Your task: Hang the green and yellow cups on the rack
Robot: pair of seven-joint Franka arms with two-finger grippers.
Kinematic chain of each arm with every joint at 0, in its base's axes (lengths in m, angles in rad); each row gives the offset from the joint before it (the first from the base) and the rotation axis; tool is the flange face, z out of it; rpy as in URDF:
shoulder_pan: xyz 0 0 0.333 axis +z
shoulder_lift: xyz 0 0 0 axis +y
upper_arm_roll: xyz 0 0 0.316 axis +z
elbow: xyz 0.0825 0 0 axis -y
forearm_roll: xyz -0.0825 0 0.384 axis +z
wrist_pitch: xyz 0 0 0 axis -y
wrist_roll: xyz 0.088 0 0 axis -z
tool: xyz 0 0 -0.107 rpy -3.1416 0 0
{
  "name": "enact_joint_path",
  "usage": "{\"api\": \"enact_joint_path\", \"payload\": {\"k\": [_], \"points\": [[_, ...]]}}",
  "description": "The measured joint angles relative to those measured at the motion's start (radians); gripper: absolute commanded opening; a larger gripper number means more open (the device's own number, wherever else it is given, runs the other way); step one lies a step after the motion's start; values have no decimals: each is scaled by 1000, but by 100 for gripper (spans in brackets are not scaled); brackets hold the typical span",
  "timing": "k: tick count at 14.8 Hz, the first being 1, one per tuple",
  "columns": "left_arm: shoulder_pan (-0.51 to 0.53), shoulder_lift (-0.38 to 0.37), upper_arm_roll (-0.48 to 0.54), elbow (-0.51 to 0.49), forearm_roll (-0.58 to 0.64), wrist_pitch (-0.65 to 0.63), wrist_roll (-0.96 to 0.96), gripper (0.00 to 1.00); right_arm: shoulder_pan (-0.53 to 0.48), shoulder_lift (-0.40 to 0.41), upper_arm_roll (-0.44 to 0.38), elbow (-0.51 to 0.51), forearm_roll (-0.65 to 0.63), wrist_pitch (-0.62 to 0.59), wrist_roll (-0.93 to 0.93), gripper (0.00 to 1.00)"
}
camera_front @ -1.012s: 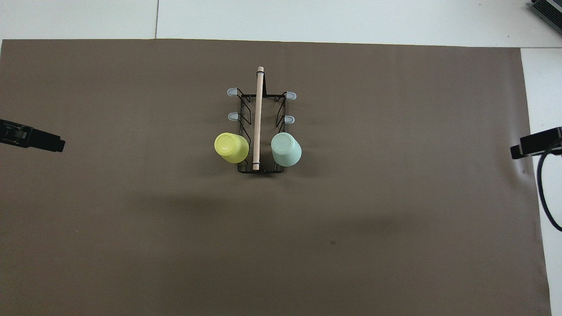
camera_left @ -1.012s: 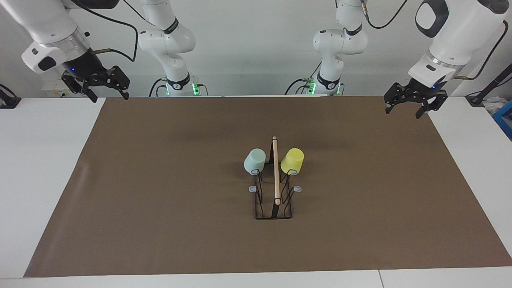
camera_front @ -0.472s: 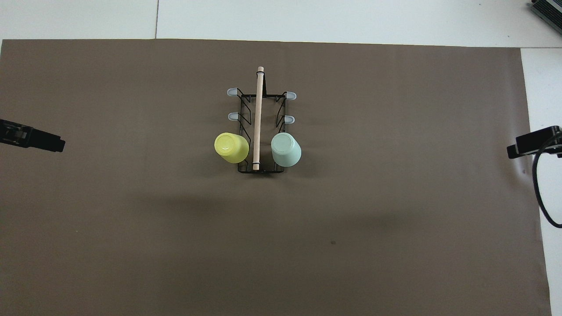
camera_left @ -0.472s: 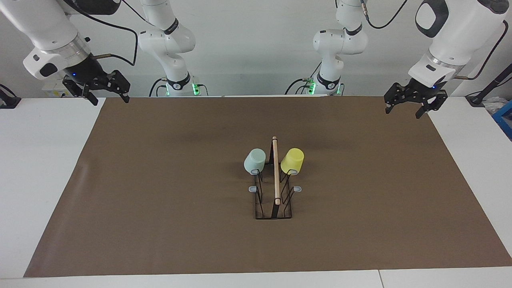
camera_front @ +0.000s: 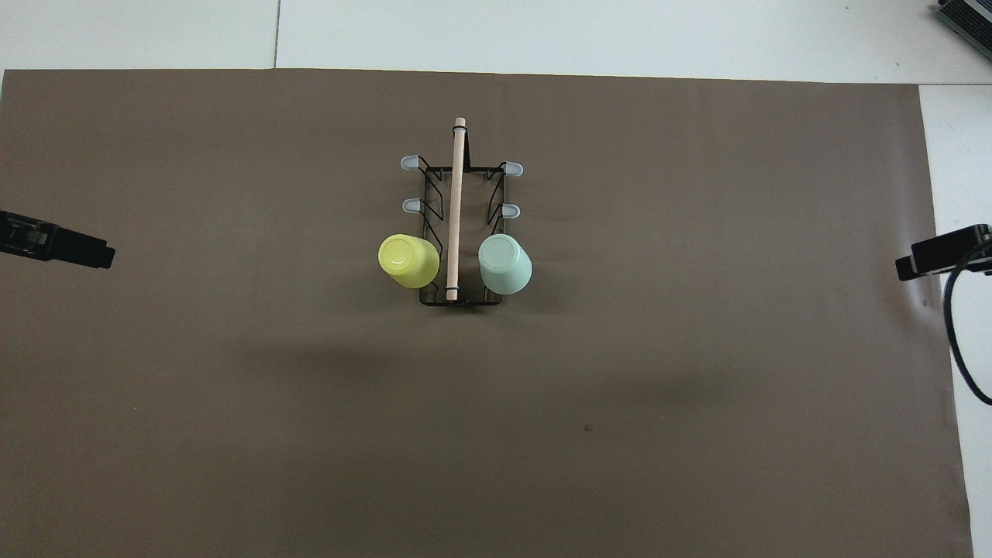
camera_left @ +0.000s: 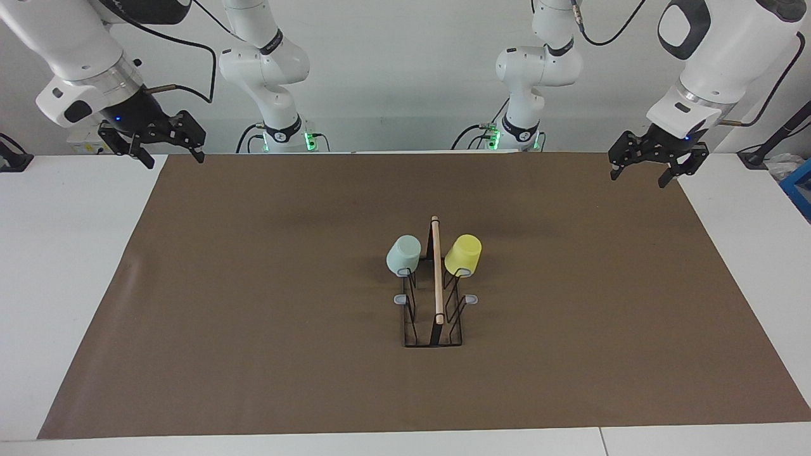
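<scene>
Green cup point(camera_left: 403, 254) and yellow cup point(camera_left: 462, 254) hang inverted on the rack point(camera_left: 436, 316), apparently finished; left gripper point(camera_left: 651, 166) and right gripper point(camera_left: 168, 147) hover spread, empty

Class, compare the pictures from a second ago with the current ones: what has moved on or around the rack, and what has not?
Nothing moved: the right gripper stayed at its own end of the table, empty. The left gripper, the green cup, the yellow cup and the rack stayed put.
</scene>
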State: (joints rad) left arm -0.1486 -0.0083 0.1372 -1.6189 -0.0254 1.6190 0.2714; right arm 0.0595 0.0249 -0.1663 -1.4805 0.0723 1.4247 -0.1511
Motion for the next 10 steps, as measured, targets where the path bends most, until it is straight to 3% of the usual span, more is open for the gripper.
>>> {"api": "enact_joint_path", "payload": {"k": [10], "points": [[0, 0, 0, 0, 0, 0, 0, 100, 0, 0, -3, 1, 0, 8, -2, 100]]}}
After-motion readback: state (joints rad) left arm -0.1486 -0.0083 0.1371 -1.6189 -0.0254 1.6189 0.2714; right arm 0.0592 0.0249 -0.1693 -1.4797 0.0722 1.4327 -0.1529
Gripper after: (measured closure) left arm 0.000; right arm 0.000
